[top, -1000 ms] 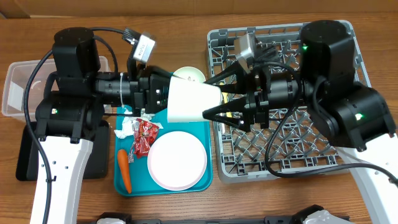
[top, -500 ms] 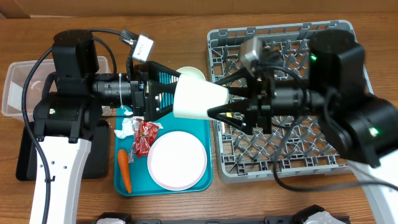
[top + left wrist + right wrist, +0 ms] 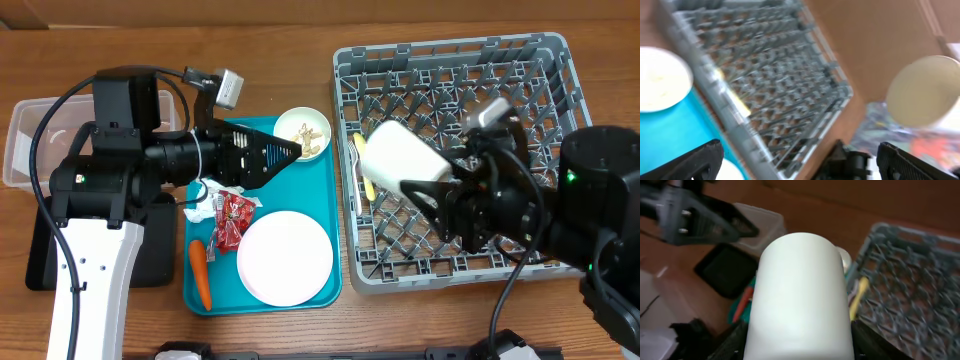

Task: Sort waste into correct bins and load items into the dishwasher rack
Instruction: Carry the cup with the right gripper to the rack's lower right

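Step in hand, as judged: rack loading. Nearest the robot, the plate (image 3: pixel 285 257), carrot (image 3: pixel 200 273) and wrapper (image 3: pixel 233 217) lie on the teal tray (image 3: pixel 330 205). Over that tray, the left gripper (image 3: pixel 280 158) hangs with fingers spread wide, holding nothing. The right gripper (image 3: pixel 432 178) pinches a white cup (image 3: pixel 398 155), tipped on its side, over the rack (image 3: pixel 450 80), beside a yellow utensil (image 3: pixel 362 165). A scrap bowl (image 3: pixel 302 132) sits at the tray's far end. The next move probably calls for lowering the cup between pegs, then releasing.

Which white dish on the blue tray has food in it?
The small bowl at the tray's top right corner, holding beige scraps; the big plate is bare.
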### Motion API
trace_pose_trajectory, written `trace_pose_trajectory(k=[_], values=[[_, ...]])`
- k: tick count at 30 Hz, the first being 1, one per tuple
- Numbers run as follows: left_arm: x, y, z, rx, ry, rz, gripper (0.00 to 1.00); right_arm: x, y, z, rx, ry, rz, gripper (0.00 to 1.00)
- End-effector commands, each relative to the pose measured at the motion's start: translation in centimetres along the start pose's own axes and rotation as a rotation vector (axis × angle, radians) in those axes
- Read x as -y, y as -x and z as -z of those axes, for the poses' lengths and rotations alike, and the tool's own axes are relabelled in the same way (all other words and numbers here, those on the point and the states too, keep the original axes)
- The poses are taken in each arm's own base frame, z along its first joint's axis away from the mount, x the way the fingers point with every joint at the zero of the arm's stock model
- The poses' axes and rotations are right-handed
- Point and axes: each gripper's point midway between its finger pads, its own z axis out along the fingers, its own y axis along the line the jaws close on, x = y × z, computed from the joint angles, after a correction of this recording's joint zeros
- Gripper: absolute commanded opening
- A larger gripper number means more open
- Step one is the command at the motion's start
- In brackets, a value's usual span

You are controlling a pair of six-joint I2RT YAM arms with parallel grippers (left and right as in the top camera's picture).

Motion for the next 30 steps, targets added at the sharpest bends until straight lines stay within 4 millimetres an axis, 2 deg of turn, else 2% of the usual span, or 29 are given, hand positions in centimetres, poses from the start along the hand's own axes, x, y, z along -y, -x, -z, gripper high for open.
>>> trace_pose_trajectory(k=[1,5,7,13,17,21,25,27,30], values=[[-2.4,0.1,0.5,0.011,0.153,-0.012,1.00,5.4,-1.4,1.3,-0.016,-0.328,-0.207,0.32],[-2.5,0.0,0.5,0.008,0.161,-0.008,1.00,8.5,-4.2,2.2,-0.078,-0.535,-0.395,0.32],[-2.5,0.0,0.5,0.007,0.161,-0.006,1.00,9.2,-5.5,2.4,-0.126,-0.593,-0.445,0.32],[-2.6,-0.3,0.5,-0.003,0.163,0.004,1.00,10.2,-9.5,1.8,-0.336,-0.694,-0.551,0.32],[-2.6,-0.5,0.5,-0.009,0.163,0.011,1.00,11.3,-10.9,0.7,-0.414,-0.725,-0.601,0.32],[-2.6,-0.8,0.5,-0.019,0.164,0.023,1.00,13.6,-13.1,0.3,-0.496,-0.799,-0.684,0.31],[-2.6,-0.9,0.6,-0.024,0.165,0.029,1.00,15.8,-15.4,1.1,-0.550,-0.873,-0.780,0.28],[-2.6,-0.9,0.6,-0.024,0.165,0.029,1.00,16.4,-16.6,1.2,-0.580,-0.875,-0.810,0.27],[-2.6,-0.9,0.6,-0.024,0.165,0.029,1.00,16.3,-17.6,-0.4,-0.623,-0.749,-0.808,0.28]])
